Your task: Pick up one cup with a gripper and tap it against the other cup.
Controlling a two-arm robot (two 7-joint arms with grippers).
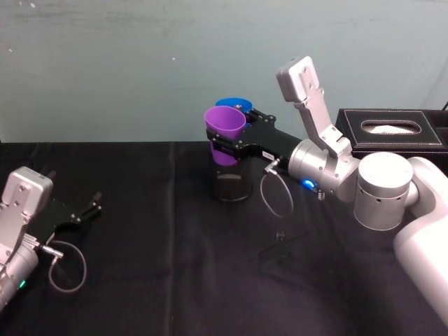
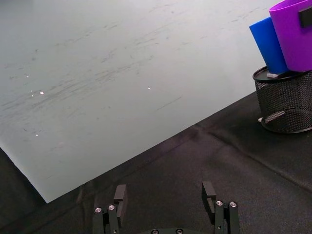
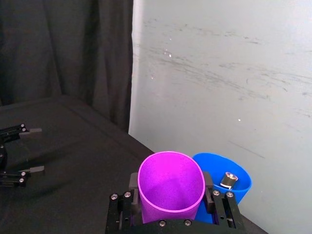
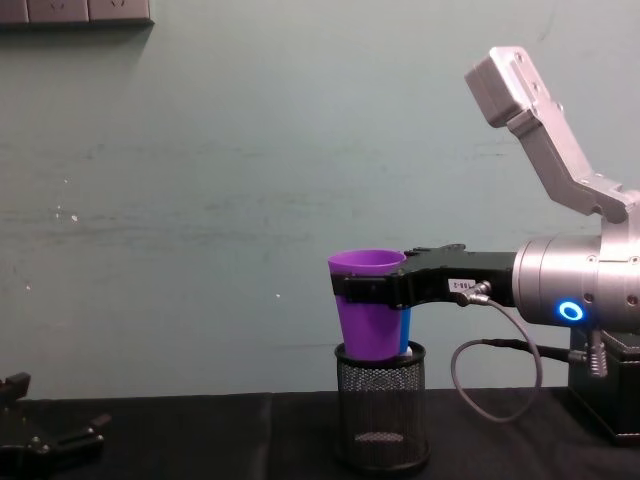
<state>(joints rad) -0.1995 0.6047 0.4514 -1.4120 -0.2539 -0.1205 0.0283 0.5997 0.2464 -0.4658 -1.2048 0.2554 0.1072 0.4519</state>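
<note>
Above the mesh pen holder (image 4: 380, 415), the right gripper (image 4: 368, 290) is clamped on the purple cup (image 4: 368, 330), holding it upright just beside the blue cup (image 2: 268, 44), which perches on the holder's top; too firm a tap could topple the blue cup, or the purple cup's base could snag the holder's rim; the left gripper (image 2: 165, 191) is parked above the table (image 1: 175, 280), fingers apart.

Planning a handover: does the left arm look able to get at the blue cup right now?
Doubtful. The blue cup stands in the mesh holder close behind the purple cup held by the right tool, leaving the left tool little room.
</note>
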